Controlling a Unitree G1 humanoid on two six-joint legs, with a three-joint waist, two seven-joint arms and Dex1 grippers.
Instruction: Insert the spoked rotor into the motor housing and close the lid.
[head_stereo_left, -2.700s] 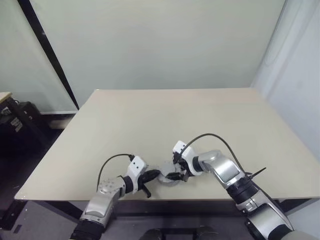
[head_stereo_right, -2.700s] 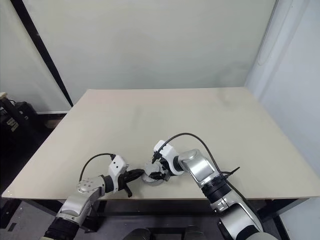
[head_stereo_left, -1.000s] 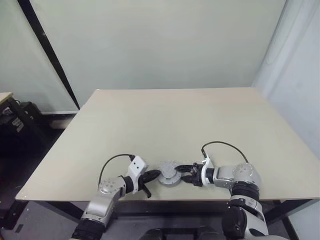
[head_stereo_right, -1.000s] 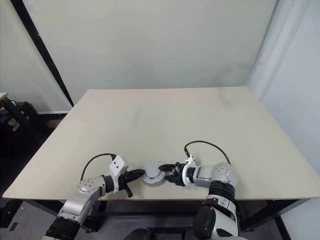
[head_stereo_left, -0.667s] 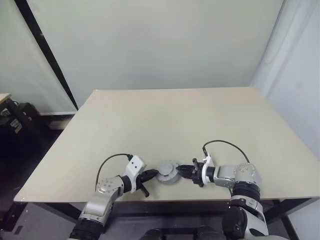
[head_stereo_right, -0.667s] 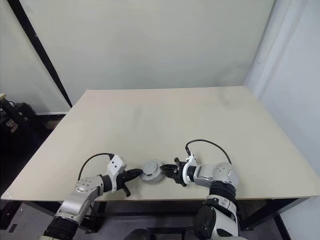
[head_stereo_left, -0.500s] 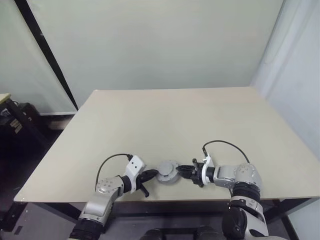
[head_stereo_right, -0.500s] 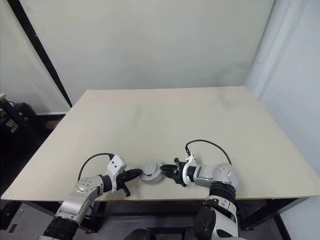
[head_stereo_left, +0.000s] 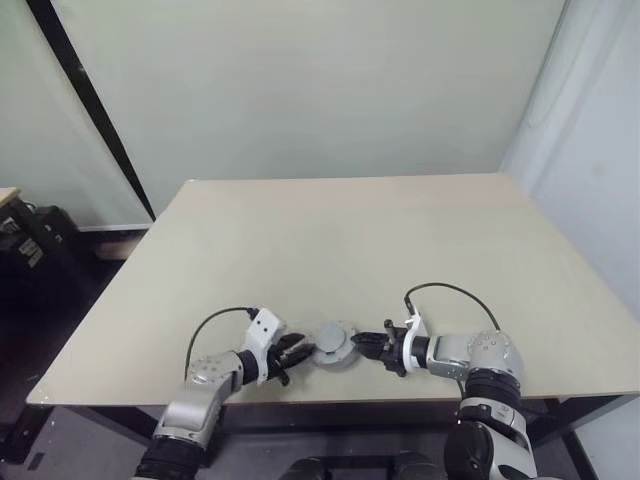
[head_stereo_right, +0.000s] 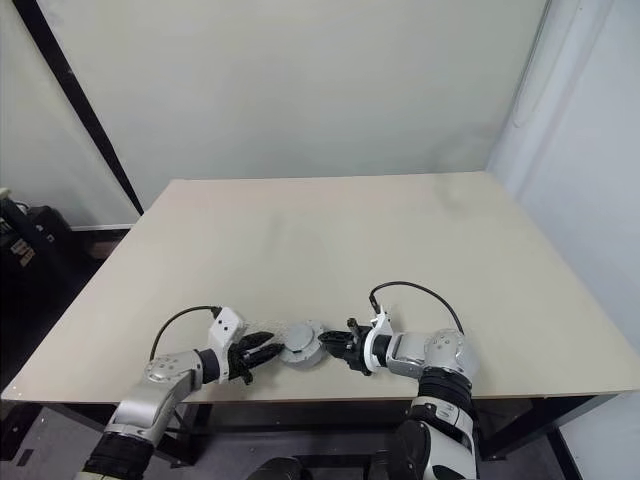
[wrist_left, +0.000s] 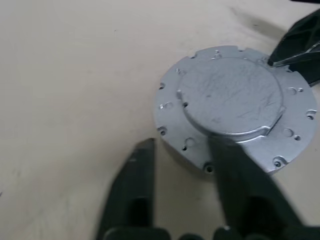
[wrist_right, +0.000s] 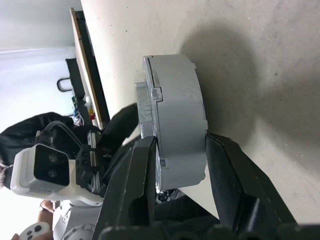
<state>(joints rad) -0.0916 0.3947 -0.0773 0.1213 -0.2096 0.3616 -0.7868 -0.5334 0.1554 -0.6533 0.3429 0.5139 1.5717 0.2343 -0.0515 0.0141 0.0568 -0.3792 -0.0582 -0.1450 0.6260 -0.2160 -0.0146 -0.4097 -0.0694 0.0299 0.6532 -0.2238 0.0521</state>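
The closed housing, lid on top, is seen near the worktop's front edge. It is clamped by the right pincer. The left pincer is spread beside it, holding nothing.

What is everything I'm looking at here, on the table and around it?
Motor housing with its lid on: one, silver-grey round metal unit, near the front edge of the table, between the two hands.
Table: one, beige, standing before a pale wall.
Dark pole: one, black, leaning along the wall at the left.
Dark equipment: black, on the floor at the left of the table; too dim to tell apart.
Left hand: one, black fingers, open, one finger over the unit's rim.
Right hand: one, black fingers, closed on the unit's side.
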